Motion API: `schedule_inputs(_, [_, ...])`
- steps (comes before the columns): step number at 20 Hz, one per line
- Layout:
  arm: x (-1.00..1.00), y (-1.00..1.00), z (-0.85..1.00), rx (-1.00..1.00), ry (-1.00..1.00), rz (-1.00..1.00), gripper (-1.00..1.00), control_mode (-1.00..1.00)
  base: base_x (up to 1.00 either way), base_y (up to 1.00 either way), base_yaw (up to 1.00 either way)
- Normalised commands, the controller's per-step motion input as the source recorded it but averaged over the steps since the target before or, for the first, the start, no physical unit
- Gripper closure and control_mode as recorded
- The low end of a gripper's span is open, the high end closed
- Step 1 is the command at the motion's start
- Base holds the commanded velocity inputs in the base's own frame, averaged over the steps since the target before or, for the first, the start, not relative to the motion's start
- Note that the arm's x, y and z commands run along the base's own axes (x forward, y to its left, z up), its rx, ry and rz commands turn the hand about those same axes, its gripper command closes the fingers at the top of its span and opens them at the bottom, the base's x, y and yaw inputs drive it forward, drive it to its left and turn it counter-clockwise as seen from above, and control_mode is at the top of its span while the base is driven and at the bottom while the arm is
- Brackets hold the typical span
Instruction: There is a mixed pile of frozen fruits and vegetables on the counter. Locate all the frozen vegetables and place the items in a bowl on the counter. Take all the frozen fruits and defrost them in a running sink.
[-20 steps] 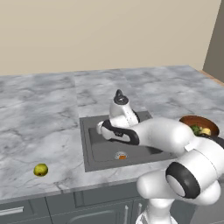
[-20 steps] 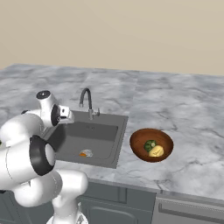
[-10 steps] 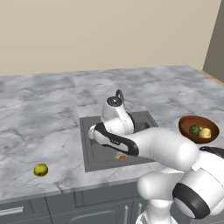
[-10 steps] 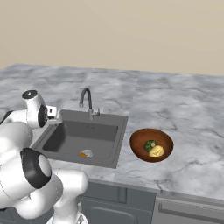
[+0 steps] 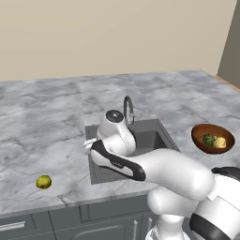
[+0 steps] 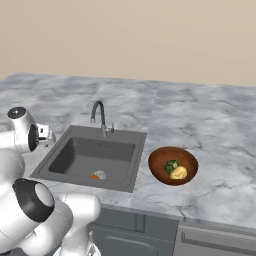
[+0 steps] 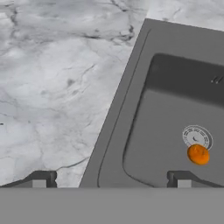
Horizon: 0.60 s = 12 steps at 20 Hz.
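Hand view, one orange ball (image 7: 198, 155), one sink (image 7: 131, 105)

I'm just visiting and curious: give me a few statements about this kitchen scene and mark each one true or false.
1. The orange ball lies in the sink beside the drain. True.
2. The bowl holds only the broccoli floret. False: the potato lies in it too.
3. The yellow-green round fruit sits on the counter, left of the sink. True.
4. The gripper holds the orange ball. False: it is open and holds nothing.
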Motion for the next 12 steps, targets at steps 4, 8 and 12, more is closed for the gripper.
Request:
schedule_inputs(4, [-0.02, 0.46, 0.01, 0.08, 0.00, 0.00, -1.00, -1.00, 0.00, 0.00, 0.00])
schedule_inputs(8, [-0.01, 0.52, 0.00, 0.02, 0.00, 0.00, -1.00, -1.00, 0.00, 0.00, 0.00])
schedule_inputs(12, [-0.04, 0.55, 0.00, 0.00, 0.00, 0.00, -1.00, -1.00, 0.00, 0.00, 0.00])
